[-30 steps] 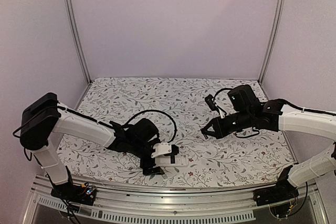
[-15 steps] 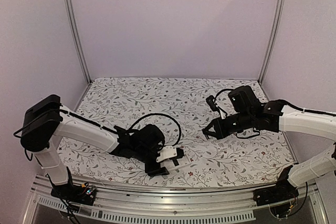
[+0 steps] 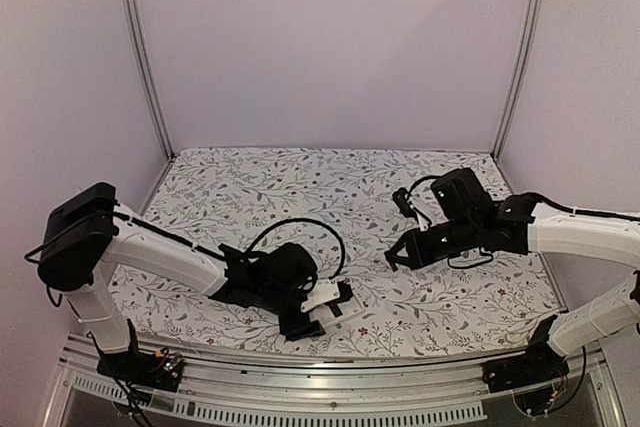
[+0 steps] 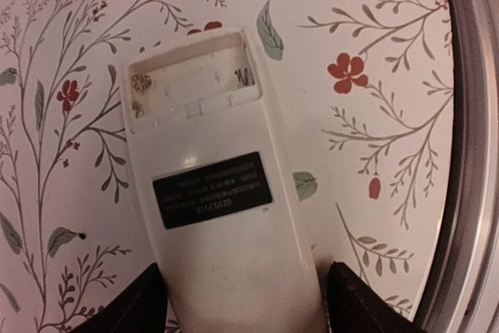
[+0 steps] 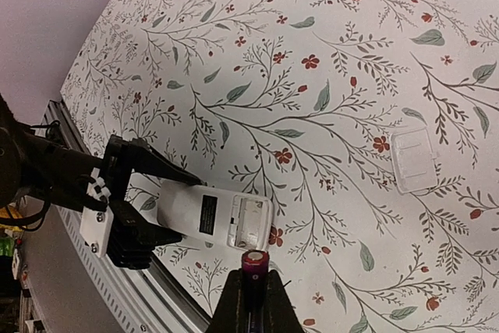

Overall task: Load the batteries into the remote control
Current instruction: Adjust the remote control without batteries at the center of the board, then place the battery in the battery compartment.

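One remote control (image 4: 222,216) on show, one battery (image 5: 255,261), one loose cover plate (image 5: 412,160), and two claws at work.

Down at 6 o'clock on the floral worktop (image 3: 300,187), hard by the metal front rail (image 4: 468,154), the remote lies flat, white back up, black label (image 4: 212,190) showing. The left claw (image 4: 248,302) is closed about halfway, its dark fingers (image 4: 140,309) at the two long edges at the remote's near end. That is not a grip on the remote.

Look at the battery bay (image 4: 191,76) at the far end of the remote: it is open, and inside it only the metal contacts show.

Over at 4 o'clock the right claw (image 5: 253,278) hangs above the worktop, jaws nearly fully closed on that one dark battery, which stands end-on to its camera, with a reddish ring around the tip. In the right wrist view the remote's open bay sits just at 11 o'clock from the battery, the two apart.

The pale cover plate lies flat on the worktop, well off from the remote, toward 2 o'clock from it in that same view.
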`<state>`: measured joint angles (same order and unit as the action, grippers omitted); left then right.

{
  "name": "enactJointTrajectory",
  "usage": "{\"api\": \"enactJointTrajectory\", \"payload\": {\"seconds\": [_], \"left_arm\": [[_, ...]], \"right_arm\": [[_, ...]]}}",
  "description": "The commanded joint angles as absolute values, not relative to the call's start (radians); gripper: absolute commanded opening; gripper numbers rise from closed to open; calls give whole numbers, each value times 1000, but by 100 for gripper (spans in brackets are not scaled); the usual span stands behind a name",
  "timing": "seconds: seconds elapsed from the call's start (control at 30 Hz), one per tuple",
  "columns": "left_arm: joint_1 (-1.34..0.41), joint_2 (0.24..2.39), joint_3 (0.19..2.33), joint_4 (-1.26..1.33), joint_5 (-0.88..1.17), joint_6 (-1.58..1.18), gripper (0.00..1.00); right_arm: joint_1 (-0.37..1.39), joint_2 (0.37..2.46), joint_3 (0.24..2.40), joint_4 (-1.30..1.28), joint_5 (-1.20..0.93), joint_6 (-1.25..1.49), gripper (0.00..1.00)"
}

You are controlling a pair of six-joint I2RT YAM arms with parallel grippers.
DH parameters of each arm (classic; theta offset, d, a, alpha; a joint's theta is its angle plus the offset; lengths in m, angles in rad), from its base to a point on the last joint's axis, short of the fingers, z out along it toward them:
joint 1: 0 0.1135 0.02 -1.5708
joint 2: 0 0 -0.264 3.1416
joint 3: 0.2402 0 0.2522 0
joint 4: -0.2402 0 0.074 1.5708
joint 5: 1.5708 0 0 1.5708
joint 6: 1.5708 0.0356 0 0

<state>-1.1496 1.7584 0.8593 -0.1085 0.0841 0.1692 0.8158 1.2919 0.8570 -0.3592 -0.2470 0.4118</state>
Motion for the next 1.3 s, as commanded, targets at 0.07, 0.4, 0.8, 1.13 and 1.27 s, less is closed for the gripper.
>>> {"api": "enactJointTrajectory", "payload": {"seconds": [0.07, 0.4, 0.8, 1.13, 1.27], "left_arm": [[-1173, 1739, 849, -155, 67, 146, 75], [-1173, 1654, 820, -111, 91, 104, 89], [-1153, 1518, 696, 64, 35, 41, 90], [-1154, 1516, 672, 87, 6, 36, 90], [-1154, 1512, 672, 87, 3, 41, 91]], "right_arm": [[838, 1316, 847, -353, -265, 423, 0], [894, 1462, 967, -557, -229, 511, 0], [1000, 1741, 1190, -705, -188, 549, 0], [1033, 1895, 1319, -797, -157, 514, 0], [1039, 1931, 1344, -811, -138, 510, 0]]}}
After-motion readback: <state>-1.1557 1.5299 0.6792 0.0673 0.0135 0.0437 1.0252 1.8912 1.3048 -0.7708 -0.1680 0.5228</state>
